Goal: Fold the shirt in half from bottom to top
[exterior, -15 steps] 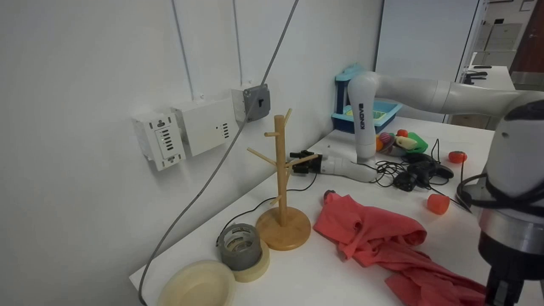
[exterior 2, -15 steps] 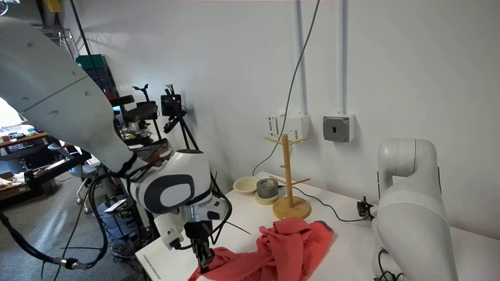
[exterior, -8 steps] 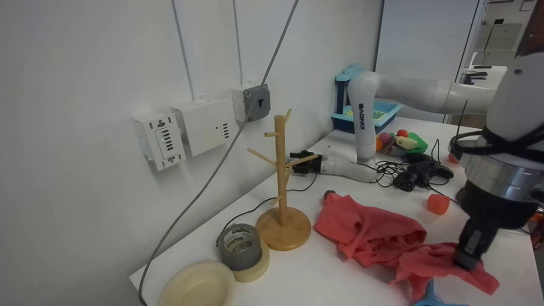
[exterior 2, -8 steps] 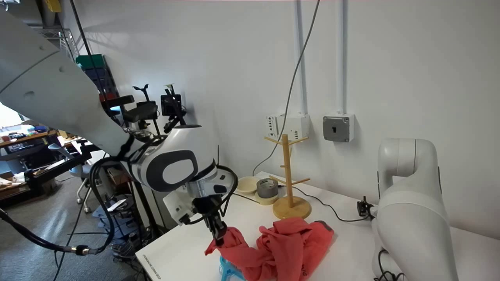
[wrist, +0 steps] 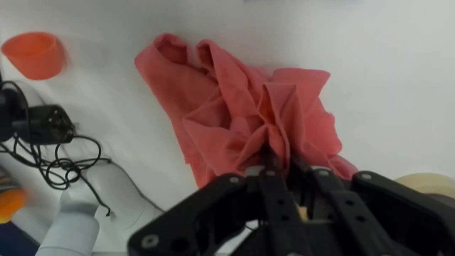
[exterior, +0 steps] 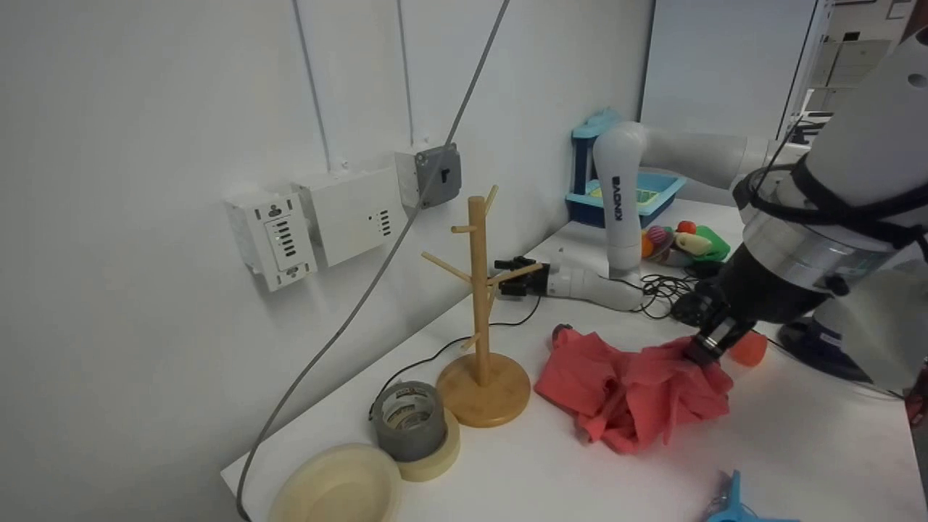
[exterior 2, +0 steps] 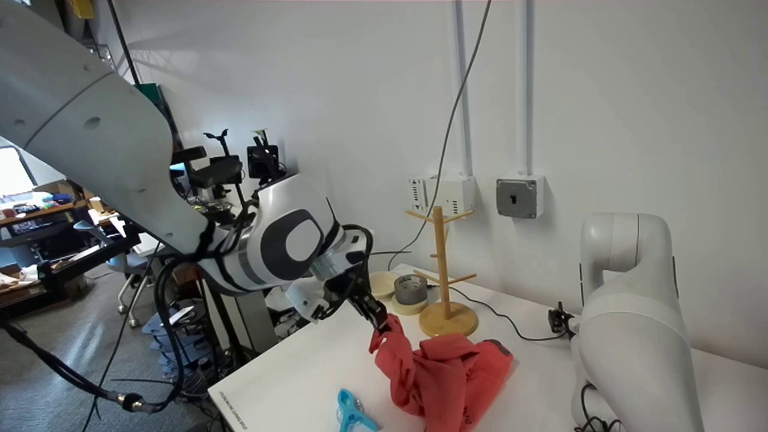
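The red shirt lies crumpled on the white table in both exterior views. My gripper is shut on a gathered end of the shirt, and it also shows in an exterior view. The held end is lifted a little and drawn over the rest of the shirt, so the cloth bunches in loose folds. In the wrist view the gripper pinches a fold of the shirt between its fingers. The fingertips are partly hidden in the cloth. The gripper is tilted.
A wooden mug tree stands close beside the shirt, with tape rolls and a bowl nearby. A blue plastic object lies on the table. An orange cup, black cables and a second arm are around.
My gripper has carried the shirt's end from near the table's front edge up over the rest of the shirt, tilting as it moved. The blue object has come uncovered.
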Controlling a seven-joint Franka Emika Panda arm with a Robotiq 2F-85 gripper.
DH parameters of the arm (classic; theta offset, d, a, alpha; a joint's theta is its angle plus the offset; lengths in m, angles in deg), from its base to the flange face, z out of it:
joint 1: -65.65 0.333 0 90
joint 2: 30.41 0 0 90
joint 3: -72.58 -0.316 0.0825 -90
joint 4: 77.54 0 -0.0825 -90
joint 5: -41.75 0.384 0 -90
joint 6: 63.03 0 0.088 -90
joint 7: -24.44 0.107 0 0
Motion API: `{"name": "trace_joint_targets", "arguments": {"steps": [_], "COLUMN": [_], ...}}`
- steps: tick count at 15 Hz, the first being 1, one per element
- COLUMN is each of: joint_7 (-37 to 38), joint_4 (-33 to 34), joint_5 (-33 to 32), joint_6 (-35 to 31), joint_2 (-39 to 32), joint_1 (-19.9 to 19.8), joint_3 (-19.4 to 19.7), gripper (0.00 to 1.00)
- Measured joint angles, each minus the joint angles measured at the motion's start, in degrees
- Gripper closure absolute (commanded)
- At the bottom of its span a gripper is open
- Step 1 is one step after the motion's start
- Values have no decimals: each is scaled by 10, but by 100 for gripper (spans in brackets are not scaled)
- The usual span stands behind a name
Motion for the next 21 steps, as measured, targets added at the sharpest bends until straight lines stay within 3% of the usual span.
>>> {"name": "trace_joint_targets", "arguments": {"steps": [4, 5, 6, 8, 15, 18, 21], "joint_7": [143, 177, 205, 247, 305, 312, 304], "joint_4": [54, 67, 77, 91, 110, 112, 107], "joint_5": [-187, -226, -256, -295, -337, -334, -291], "joint_6": [-34, -35, -35, -35, -35, -35, -33], "joint_2": [-32, -39, -46, -59, -86, -92, -102], "joint_1": [5, 6, 7, 9, 18, 19, 19], "joint_3": [42, 48, 51, 52, 52, 51, 41], "gripper": [97, 65, 64, 49, 1, 0, 0]}}
